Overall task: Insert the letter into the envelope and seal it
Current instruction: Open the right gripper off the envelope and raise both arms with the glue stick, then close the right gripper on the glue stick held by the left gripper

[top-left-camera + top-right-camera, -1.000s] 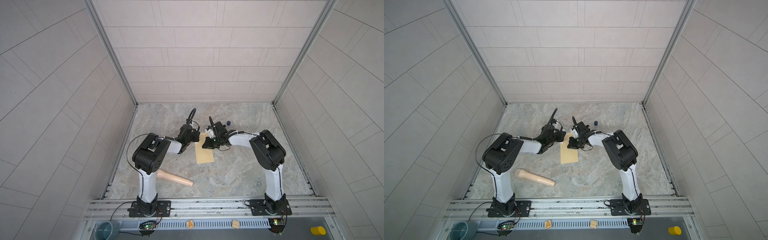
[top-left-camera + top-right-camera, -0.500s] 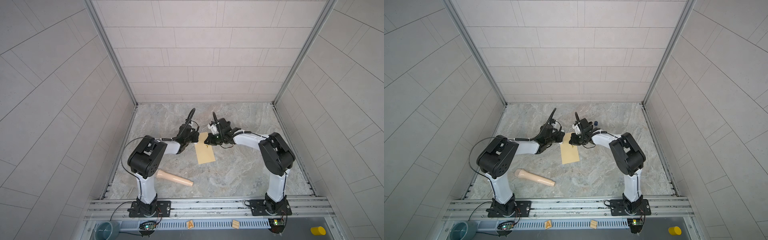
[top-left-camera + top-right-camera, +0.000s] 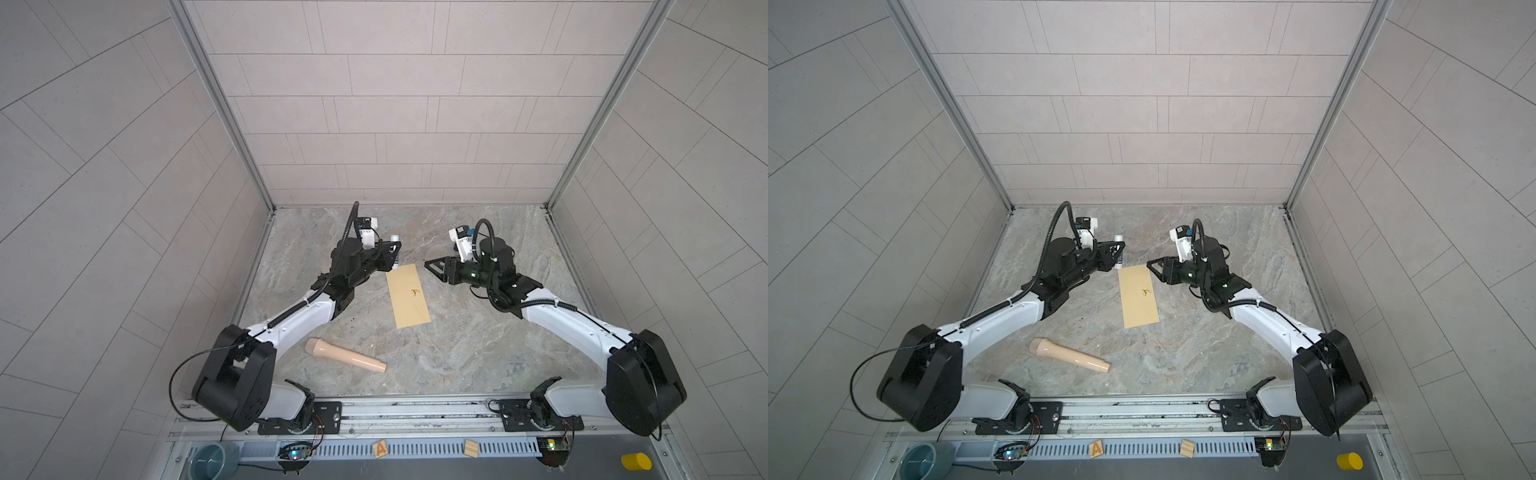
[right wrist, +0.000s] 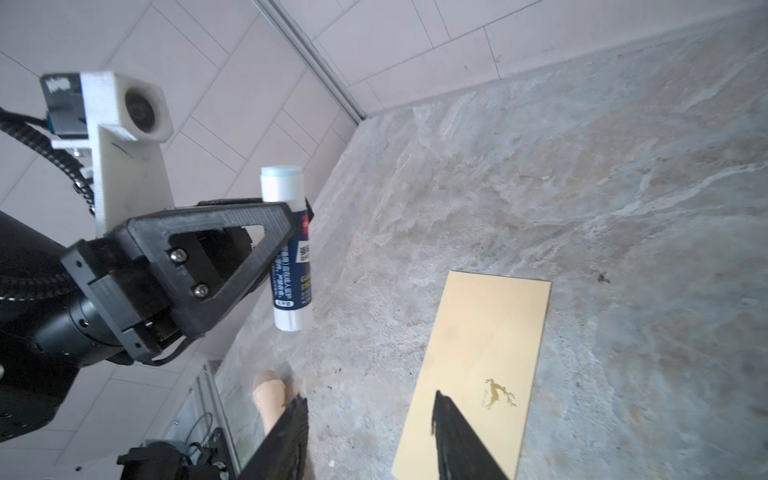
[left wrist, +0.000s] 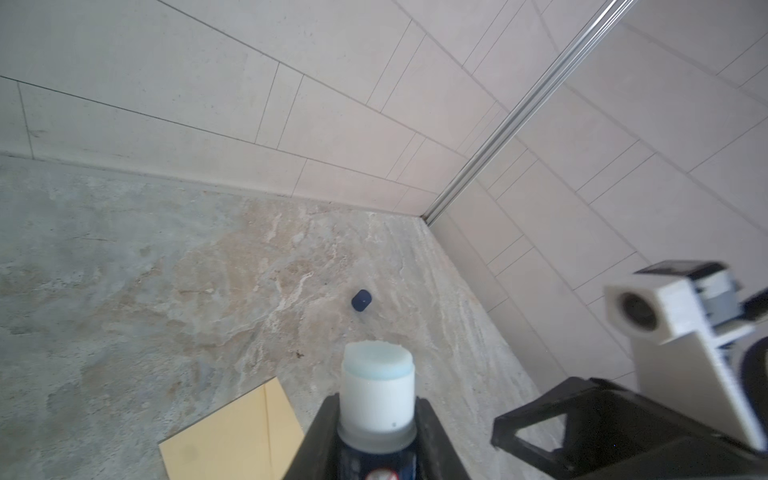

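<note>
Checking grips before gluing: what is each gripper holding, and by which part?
Left gripper clamps the glue stick at the top of its dark barrel, just under the white neck. Right gripper is open, empty.

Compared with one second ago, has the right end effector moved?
Yes. In a top view the right end effector has drawn back to the right, away from the far end of the envelope, which has turned slightly.

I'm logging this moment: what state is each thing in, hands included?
envelope: lying flat, no flap standing open; sealed or not, cannot tell
glue stick: uncapped, gripped around its body
left hand: shut on the glue stick
cap: off, lying apart from the stick
right hand: open, empty, near the envelope
beige microphone: lying on its side, untouched
</note>
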{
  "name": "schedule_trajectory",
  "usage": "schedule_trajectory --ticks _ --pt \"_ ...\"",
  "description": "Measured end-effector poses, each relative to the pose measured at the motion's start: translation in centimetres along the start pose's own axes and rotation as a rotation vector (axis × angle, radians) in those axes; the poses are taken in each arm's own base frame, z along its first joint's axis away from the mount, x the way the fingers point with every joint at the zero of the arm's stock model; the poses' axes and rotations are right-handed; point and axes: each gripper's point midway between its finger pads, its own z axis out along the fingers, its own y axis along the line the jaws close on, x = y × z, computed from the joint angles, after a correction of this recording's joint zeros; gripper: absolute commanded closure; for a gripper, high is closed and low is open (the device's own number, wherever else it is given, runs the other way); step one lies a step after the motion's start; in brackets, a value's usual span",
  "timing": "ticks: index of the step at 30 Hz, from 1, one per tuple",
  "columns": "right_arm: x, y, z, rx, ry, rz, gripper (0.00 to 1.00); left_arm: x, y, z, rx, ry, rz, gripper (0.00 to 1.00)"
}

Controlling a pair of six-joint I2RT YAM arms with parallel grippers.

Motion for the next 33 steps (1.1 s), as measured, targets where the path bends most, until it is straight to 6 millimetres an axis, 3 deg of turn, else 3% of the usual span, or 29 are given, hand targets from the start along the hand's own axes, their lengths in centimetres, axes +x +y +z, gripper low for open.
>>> schedule_trajectory --ticks 5,13,19,28,33 --pt "0.3 0.9 -0.6 -0.105 -0.085 0.054 0.39 -1.2 -2.3 -2.0 0.090 -0.050 -0.080 1.00" --pt "-2.2 5.8 0.0 -0.389 -0.235 0.154 0.33 -2.8 -5.0 -3.7 0.216 -0.120 -0.201 1.00" --pt "-2.0 7.7 1.8 -0.521 -0.218 0.247 0.33 -3.4 -6.1 -4.3 0.257 -0.145 -0.223 1.00" --pt "-2.3 12.3 0.9 -0.662 -0.225 0.213 0.39 -3.7 -6.5 -4.6 0.278 -0.161 -0.241 1.00" --pt "-2.3 12.5 1.4 -0.671 -0.224 0.215 0.44 -4.0 -6.7 -4.8 0.288 -0.176 -0.248 1.00"
